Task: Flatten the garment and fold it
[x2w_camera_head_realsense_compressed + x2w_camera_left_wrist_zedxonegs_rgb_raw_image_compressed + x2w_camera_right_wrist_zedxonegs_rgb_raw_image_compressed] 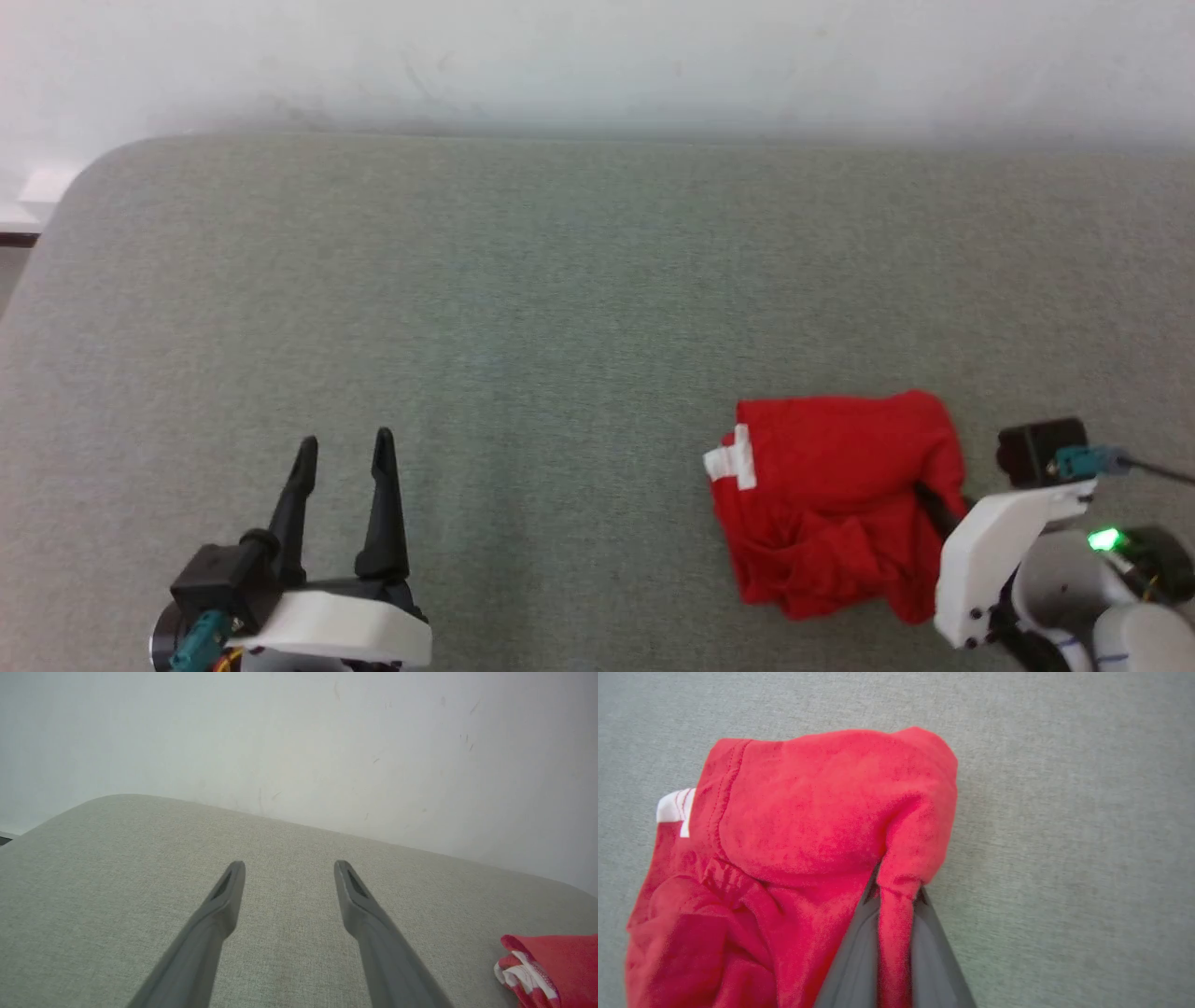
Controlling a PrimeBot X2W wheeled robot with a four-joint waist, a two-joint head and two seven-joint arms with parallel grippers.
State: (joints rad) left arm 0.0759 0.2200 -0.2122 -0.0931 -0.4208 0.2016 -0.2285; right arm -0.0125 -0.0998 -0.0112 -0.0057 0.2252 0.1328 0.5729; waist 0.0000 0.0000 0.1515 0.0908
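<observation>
The garment point(831, 499) is a crumpled bright red heap with a white edge band, lying on the grey cushion at the lower right. My right gripper point(896, 891) is shut on a fold of the garment point(808, 826) at its right side; red cloth runs between the two dark fingers and covers their tips. In the head view this gripper point(929, 499) reaches in from the right under a white wrist. My left gripper point(344, 450) stands open over bare cushion at the lower left, far from the cloth. Its fingers point(224, 896) are spread, with the garment point(551, 966) at the right edge.
The grey fabric cushion point(523, 308) spreads wide to the left and behind the garment. A pale wall point(597, 56) runs along its far edge. The cushion's rounded corner point(103, 168) lies at the far left.
</observation>
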